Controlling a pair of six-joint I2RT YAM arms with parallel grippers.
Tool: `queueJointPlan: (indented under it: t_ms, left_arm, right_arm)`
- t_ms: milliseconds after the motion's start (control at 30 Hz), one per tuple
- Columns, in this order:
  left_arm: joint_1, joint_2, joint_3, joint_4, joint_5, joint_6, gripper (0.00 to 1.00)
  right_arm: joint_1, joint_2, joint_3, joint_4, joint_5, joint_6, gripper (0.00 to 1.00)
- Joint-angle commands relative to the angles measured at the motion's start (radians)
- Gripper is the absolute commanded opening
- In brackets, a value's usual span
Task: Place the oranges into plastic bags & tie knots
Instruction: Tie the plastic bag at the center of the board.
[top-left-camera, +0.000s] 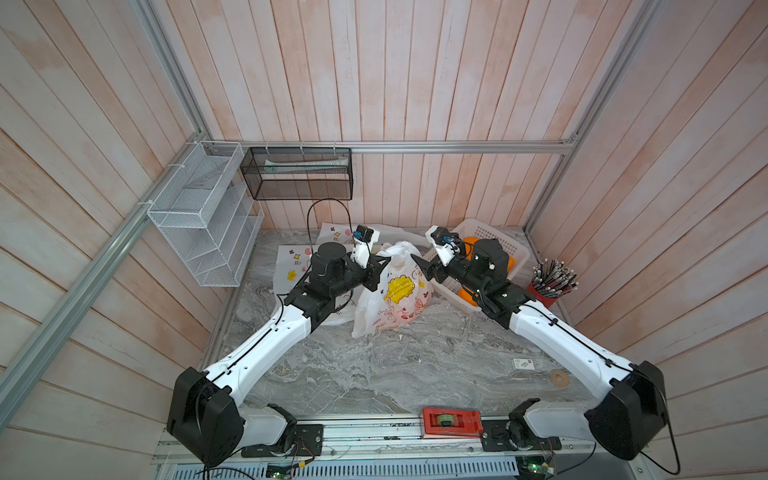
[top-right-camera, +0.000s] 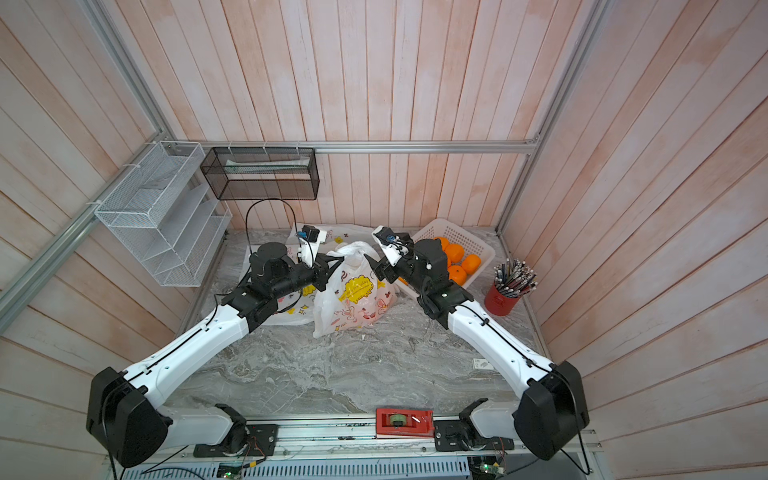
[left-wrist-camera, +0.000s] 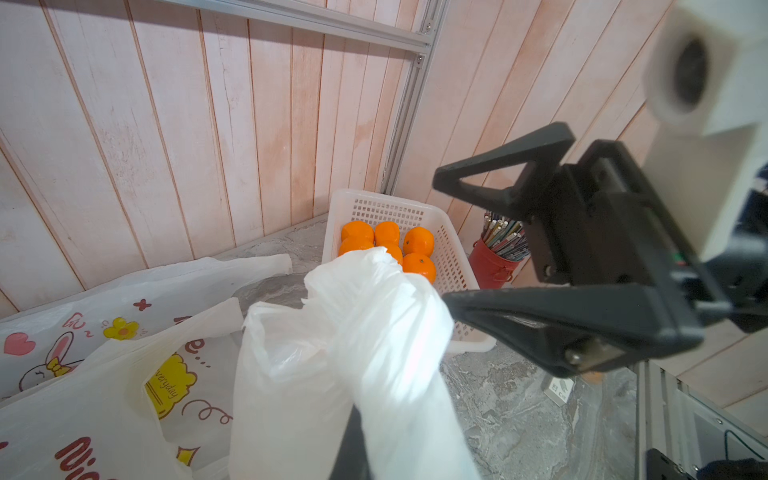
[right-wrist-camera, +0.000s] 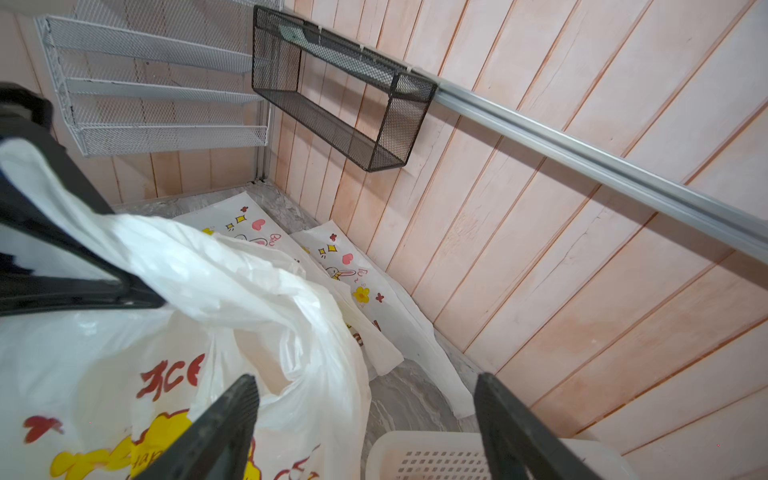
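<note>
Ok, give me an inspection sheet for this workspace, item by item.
Surface: marble table, no spills seen.
Job's things: printed bag standing mid-table, not knotted; oranges in the white basket; spare bags lying flat at the back.
Clutter: red pen cup, red dispenser, tape ring, card.
Grippers: left gripper shut on the bag's handle; right gripper open, holding nothing.
Cables: black loop arching up near the back wall.
Surroundings: plank walls, white wire rack, black mesh shelf, aluminium rail.
</note>
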Motion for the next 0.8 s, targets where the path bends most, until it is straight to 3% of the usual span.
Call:
queueJointPlan:
  t_ms: [0, 300, 767]
  left_arm:
    - [0.005, -0.01, -0.006, 0.0, 0.006, 0.008, 0.0]
    - [0.004, -0.009, -0.005, 0.003, 0.023, 0.008, 0.0]
    - [-0.002, 0.011, -0.004, 0.03, 0.076, -0.023, 0.0]
  right_arm:
    - [0.01, 0.061, 0.048, 0.039, 0.001, -0.012, 0.79]
    - [0.033, 0.167, 0.093, 0.154, -0.002, 0.038, 0.64]
    - [0.073, 0.267, 0.095, 0.38, -0.088, 0.184, 0.5]
